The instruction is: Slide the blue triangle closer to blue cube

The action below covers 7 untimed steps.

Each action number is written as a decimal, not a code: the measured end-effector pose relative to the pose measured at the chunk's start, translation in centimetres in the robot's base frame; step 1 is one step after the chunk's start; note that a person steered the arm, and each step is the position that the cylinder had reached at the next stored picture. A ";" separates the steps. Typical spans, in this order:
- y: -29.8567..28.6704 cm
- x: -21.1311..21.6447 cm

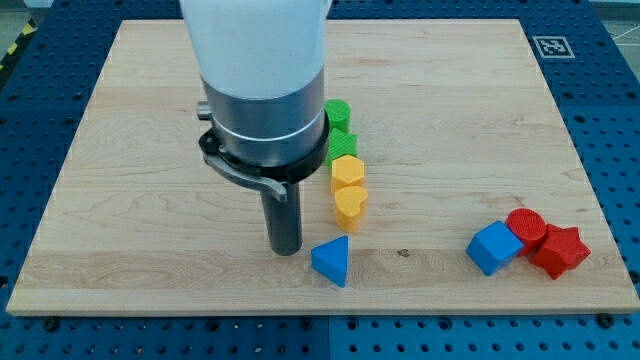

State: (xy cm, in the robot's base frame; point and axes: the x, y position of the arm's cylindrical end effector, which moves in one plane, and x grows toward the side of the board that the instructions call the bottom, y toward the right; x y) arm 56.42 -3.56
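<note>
Tip (285, 250) first: I carry no claw, only a bare rod holding nothing, and my tip rests on the board just beside the blue triangle (331, 261), at its 9 o'clock. The blue cube (494, 248) lies well apart at the triangle's 3 o'clock, touching the red cylinder (526, 225). So tip, triangle and cube stand nearly in one line, and a straight push toward 3 o'clock looks right.
</note>
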 end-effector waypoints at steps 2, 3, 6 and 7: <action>1.2 1.8; 2.2 1.8; 7.1 1.6; 2.9 2.2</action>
State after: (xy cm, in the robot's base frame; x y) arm 58.64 -0.67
